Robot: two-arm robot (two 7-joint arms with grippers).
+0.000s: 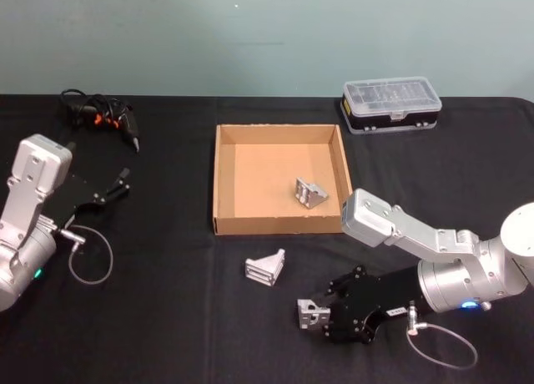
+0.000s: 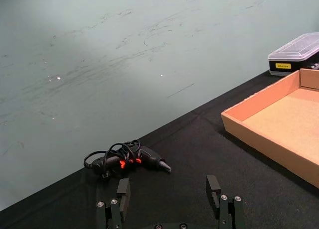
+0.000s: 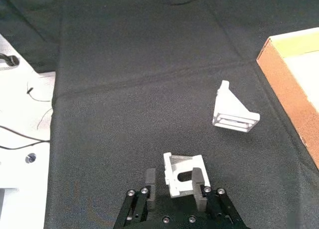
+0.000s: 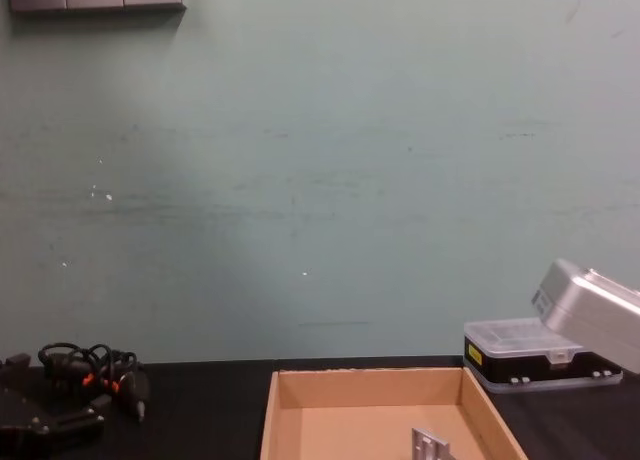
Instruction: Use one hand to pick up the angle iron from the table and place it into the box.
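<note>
Straddling a small silver metal angle iron (image 3: 182, 170) with the black jointed-finger right gripper (image 3: 174, 179), low on the flat black tabletop (image 1: 167, 259), in front of the wide shallow tan cardboard box (image 1: 224, 184). Not clamped yet: one finger (image 3: 198, 180) against the piece, a gap at the other (so still closing, by the look). Held flat and low, likely to pinch across the side faces. Second bracket (image 1: 266, 267) loose near the box front, third bracket (image 1: 310, 193) already inside. Left gripper (image 2: 168, 191) parked far left, spread wide, out of the way.
</note>
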